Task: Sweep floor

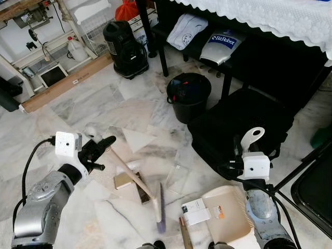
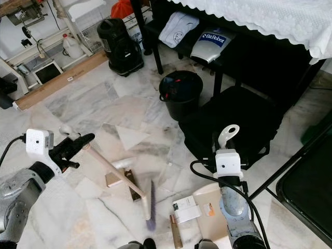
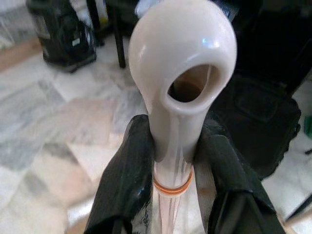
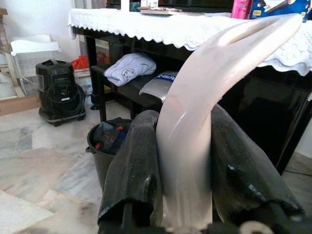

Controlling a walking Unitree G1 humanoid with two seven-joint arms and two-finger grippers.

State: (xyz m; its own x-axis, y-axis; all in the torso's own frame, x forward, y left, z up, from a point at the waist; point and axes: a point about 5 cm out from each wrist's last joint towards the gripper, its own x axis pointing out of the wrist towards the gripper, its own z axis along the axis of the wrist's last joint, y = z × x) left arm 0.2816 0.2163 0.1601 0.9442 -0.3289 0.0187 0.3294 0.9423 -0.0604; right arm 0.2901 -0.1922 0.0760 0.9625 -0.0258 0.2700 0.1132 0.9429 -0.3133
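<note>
Left eye view: left hand (image 1: 98, 148) is closed around the upper end of the brush handle (image 1: 127, 174), fingers (image 3: 126, 180) pinching just under its looped tip; brush head (image 1: 160, 207) sits on the marble floor (image 1: 104, 104), bristles purplish, motion-blurred. Right hand (image 4: 183, 195) is clamped on the cream dustpan handle (image 1: 253, 137), dustpan (image 1: 228, 212) lying flat on the floor just right of the brush. Small tan and brown scraps (image 1: 129, 181) lie beside the brush shaft, and a white carton (image 1: 199, 211) rests on the dustpan's near edge. Risks, as judged: brush stroke is angled, so scraps could get flicked past the pan toward the black bag (image 1: 233, 129) or under the black bin (image 1: 188, 96); grip is near the handle's tip, so the shaft may pivot or slip under floor drag; right arm cable could snag the folding chair legs (image 1: 301, 176). Readable text: "BitRobot" on the grey-and-blue item (image 1: 223, 44) on the low shelf under the lace-covered worktop (image 1: 270, 15). Carton print too small to read.
</note>
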